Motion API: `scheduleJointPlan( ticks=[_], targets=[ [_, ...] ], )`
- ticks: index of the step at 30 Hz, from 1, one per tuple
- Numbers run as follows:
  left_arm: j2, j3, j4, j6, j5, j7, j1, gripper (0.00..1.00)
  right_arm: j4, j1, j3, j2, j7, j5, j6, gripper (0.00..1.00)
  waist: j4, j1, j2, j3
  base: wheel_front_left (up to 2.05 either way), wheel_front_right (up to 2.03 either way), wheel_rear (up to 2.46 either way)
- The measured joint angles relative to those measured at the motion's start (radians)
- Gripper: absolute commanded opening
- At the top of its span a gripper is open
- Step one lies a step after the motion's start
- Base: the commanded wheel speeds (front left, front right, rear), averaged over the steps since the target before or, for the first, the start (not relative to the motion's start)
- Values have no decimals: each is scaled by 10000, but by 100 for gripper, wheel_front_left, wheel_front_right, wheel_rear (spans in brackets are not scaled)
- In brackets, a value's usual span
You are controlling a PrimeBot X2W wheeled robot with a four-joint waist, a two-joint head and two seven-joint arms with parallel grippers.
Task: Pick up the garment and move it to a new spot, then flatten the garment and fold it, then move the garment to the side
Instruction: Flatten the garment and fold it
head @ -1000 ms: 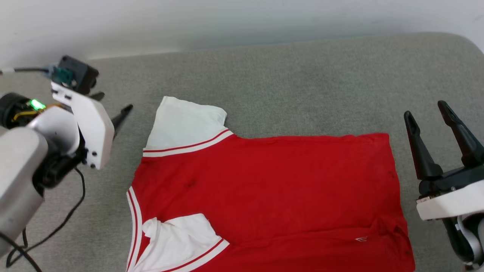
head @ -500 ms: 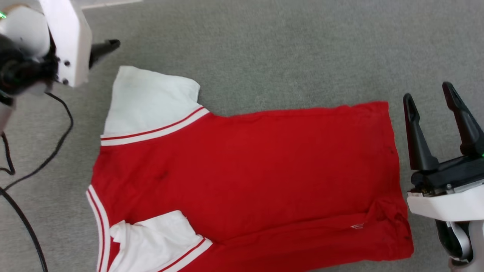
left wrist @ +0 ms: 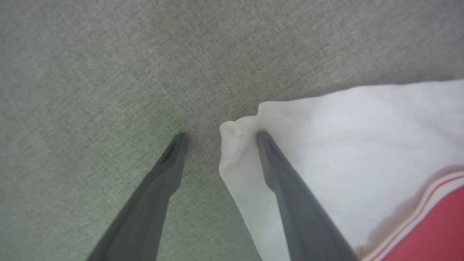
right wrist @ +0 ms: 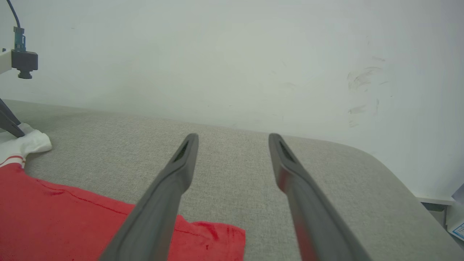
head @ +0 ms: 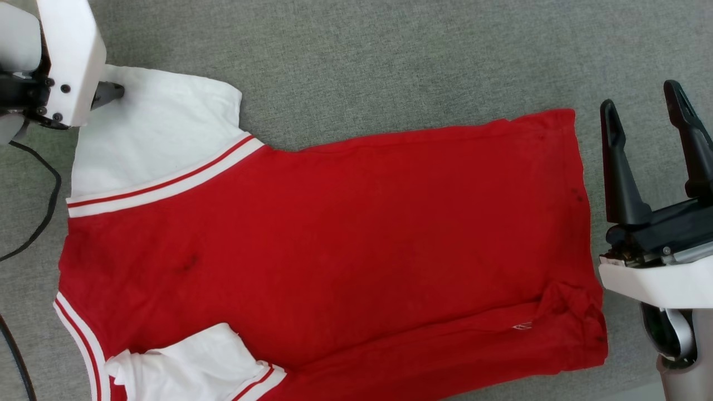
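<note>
Now your left gripper [left wrist: 219, 135] (jaws released) straddles the far left corner of the garment [head: 334, 234], right gripper [head: 640, 97] released too.

Perhaps a lab: grey table [head: 390, 55], bare wall [right wrist: 232, 54]

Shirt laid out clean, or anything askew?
Not quite flat. The garment lies spread on the grey surface, but its near sleeve is crumpled over the body, the hem corner is bunched, and the far sleeve's tip is puckered. A dark smudge marks the red cloth.
</note>
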Motion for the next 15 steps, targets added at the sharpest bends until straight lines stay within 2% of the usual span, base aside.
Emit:
scheduleJointPlan(
  ticks=[3, 4, 5, 10, 15],
  targets=[
    [-12, 4, 27, -77, -209, -40, 99, 100, 79, -98, -12, -21, 0, -31, 0, 100, 3, 0, 0, 34, 0, 0, 0],
    [-29, -15, 23, -82, -240, -42, 112, 18, 102, -166, -35, -23, 0, -38, 0, 100, 19, 0, 0, 26, 0, 0, 0],
    [-50, -48, 21, -86, -240, -48, 118, 0, 134, -216, -56, -33, 0, -63, 0, 100, 39, 0, 0, 11, 0, 0, 0],
    [-339, -228, 42, -182, -224, -468, 286, 0, 251, -602, -211, -276, 0, -211, 0, 100, 164, 1, 0, -268, 0, 0, 0],
    [-489, -282, 102, -238, -274, -1024, 553, 0, 278, -1337, -374, -1124, 0, -451, 0, 100, 352, 0, 0, -857, 0, 0, 0]
  ],
)
